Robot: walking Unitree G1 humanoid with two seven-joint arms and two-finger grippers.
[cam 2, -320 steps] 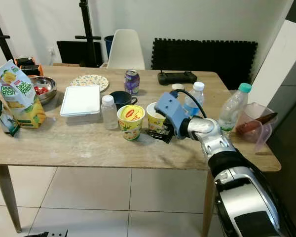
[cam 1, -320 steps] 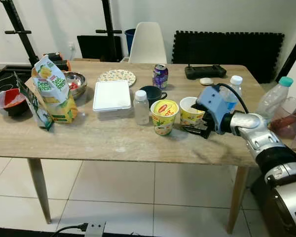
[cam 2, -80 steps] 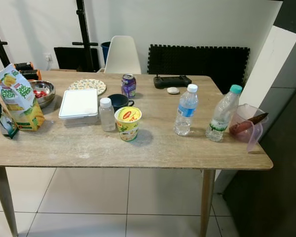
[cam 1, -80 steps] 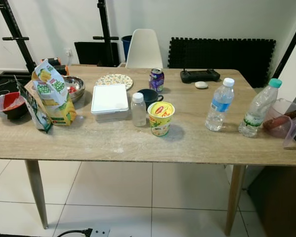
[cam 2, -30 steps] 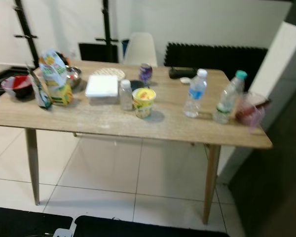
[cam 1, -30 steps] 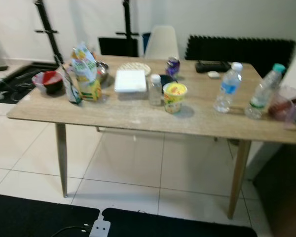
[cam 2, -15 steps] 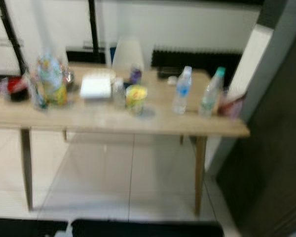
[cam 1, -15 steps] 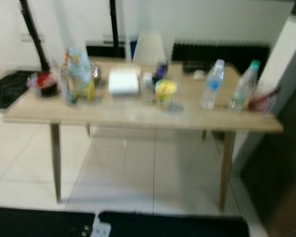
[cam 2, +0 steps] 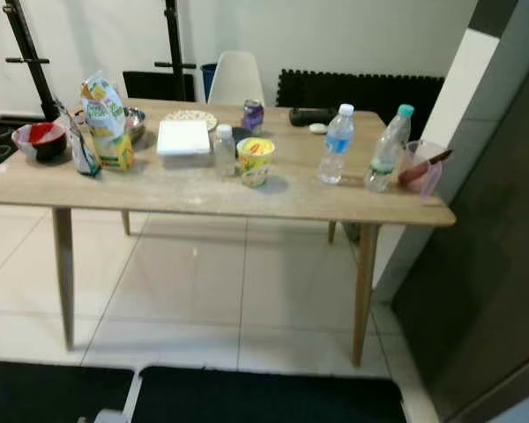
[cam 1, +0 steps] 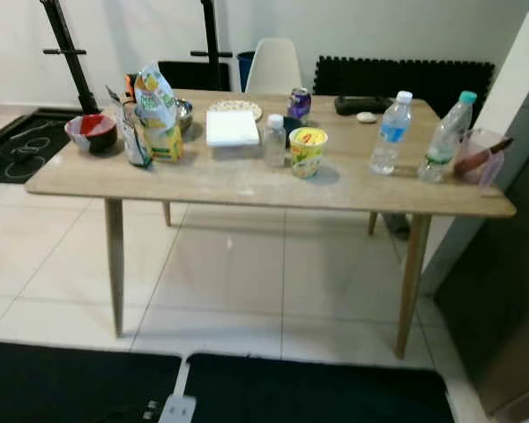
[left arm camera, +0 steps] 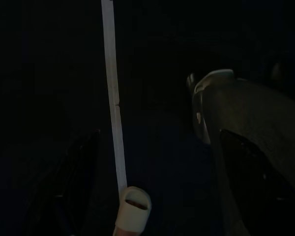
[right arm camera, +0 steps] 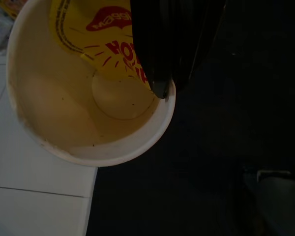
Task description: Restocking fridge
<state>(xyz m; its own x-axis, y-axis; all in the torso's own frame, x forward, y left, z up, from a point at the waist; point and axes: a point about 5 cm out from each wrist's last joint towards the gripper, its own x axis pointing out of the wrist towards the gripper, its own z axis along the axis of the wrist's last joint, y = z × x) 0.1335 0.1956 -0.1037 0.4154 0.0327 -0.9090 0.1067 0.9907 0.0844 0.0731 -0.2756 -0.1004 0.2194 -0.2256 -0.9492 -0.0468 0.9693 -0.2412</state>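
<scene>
Wooden table point(cam 1: 247, 189) on white tile, left to right: red bowl point(cam 1: 92, 132), chip bag point(cam 1: 156, 110), white box point(cam 1: 232, 128), noodle cup point(cam 1: 308, 151), two bottles. Right gripper point(right arm camera: 160, 73) pinches an open, empty noodle cup's point(right arm camera: 78, 118) rim. Left gripper's too dark to call.

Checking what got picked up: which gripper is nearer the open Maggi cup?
Right. The right gripper is on the Maggi cup, one finger hooked over its rim. The left gripper hangs idle in the dark, away from it.
</scene>
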